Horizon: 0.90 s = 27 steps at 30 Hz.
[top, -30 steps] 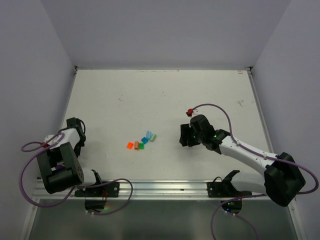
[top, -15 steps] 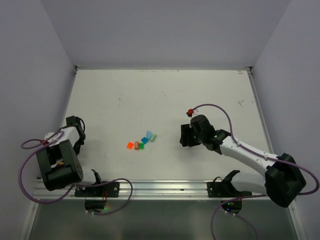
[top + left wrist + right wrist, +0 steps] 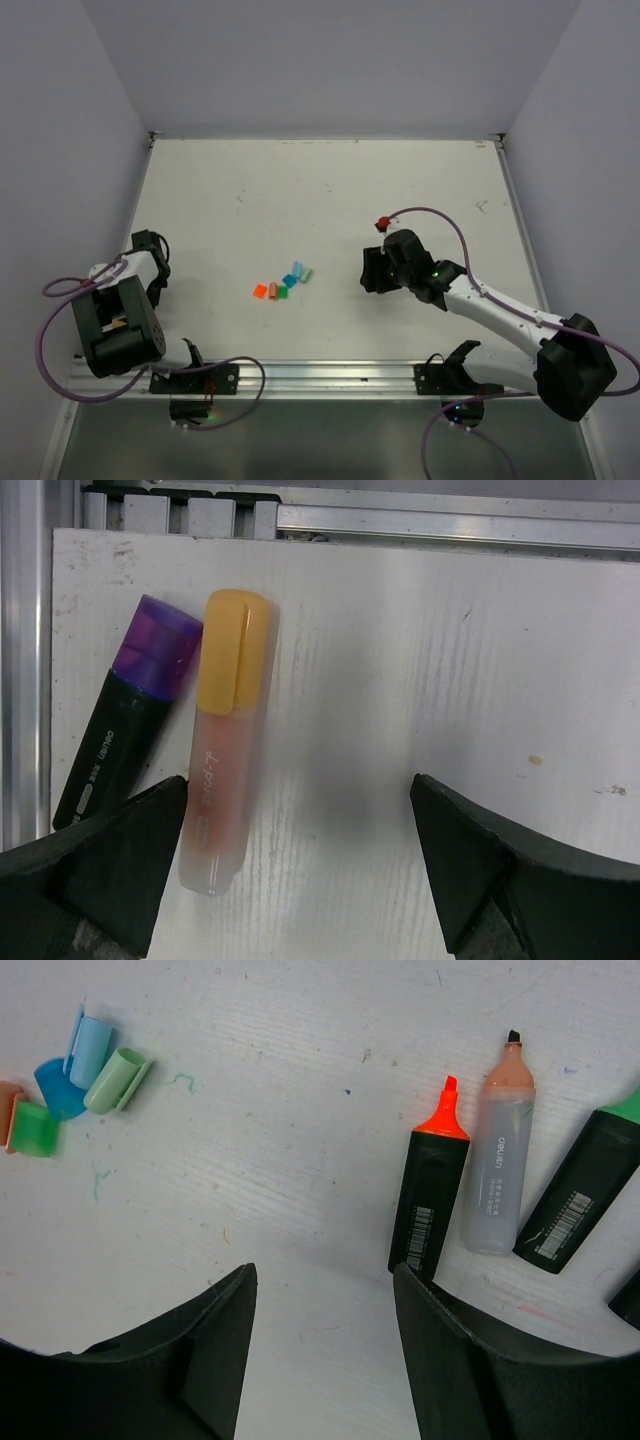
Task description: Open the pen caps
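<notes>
Several loose pen caps lie mid-table: orange (image 3: 260,291), green (image 3: 277,292), blue (image 3: 289,281), light blue (image 3: 297,268) and mint (image 3: 307,273). The right wrist view shows the light blue (image 3: 90,1048), blue (image 3: 58,1085), mint (image 3: 118,1080) and green (image 3: 35,1128) ones at top left. My right gripper (image 3: 370,272) (image 3: 325,1300) is open and empty, right of the caps, over bare table. My left gripper (image 3: 152,270) (image 3: 300,810) is open and empty. At its left finger lie a pastel orange highlighter (image 3: 215,800) with a yellow-orange cap (image 3: 233,650) and a black marker (image 3: 105,755) with a purple cap (image 3: 155,645).
Uncapped markers lie by my right gripper: a black one with an orange tip (image 3: 428,1195), a grey one with a peach tip (image 3: 500,1160), a black and green one (image 3: 585,1190). The aluminium rail (image 3: 320,375) (image 3: 400,520) runs along the near edge. Walls enclose the table.
The right arm's elbow has shifted slightly right; its gripper stays in place. The left arm has shifted a little sideways. No caps or markers moved.
</notes>
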Tool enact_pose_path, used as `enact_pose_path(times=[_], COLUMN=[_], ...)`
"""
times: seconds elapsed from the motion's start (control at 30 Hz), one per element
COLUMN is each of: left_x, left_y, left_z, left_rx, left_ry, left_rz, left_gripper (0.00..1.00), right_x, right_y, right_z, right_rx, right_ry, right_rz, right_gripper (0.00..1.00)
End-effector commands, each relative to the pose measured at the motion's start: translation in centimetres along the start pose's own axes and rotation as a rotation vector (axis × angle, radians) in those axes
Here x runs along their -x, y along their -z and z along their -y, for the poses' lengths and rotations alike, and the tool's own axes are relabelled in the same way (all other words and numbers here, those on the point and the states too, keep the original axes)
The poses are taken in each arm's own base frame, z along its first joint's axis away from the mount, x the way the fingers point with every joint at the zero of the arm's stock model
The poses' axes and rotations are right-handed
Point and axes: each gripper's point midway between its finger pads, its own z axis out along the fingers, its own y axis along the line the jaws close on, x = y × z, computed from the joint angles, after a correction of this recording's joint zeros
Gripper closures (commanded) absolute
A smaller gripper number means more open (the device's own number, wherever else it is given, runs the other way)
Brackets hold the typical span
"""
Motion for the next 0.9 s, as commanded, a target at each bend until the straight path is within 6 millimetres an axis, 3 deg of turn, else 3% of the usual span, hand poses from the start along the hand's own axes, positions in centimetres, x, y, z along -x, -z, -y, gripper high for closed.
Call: enact_pose_path(times=[0.0,0.4,0.53,0.87], left_x=[-3.7,-3.7,-4.1,-3.8], left_y=[-0.6,-0.7,-1.0,-0.9], left_z=[-1.4,-1.4,-1.8,-1.2], left_rx=[0.045,0.013,0.073,-0.005], left_ry=[-0.057,-0.075,-0.119,-0.119], left_rz=[-0.142,-0.136,-0.158,-0.134], left_gripper=[0.04,0.05,0.14,0.18], right_x=[0.9,0.9,1.1,2.0], right_y=[0.6,0.6,0.6,1.1], right_z=[-0.2,-0.2,-0.3,-1.0], right_rx=[0.007,0.009,0.013,0.036], right_ry=[0.015,0.014,0.008,-0.005], right_rz=[0.030,0.034,0.039,0.055], right_gripper=[0.39,0.39,0.39,0.39])
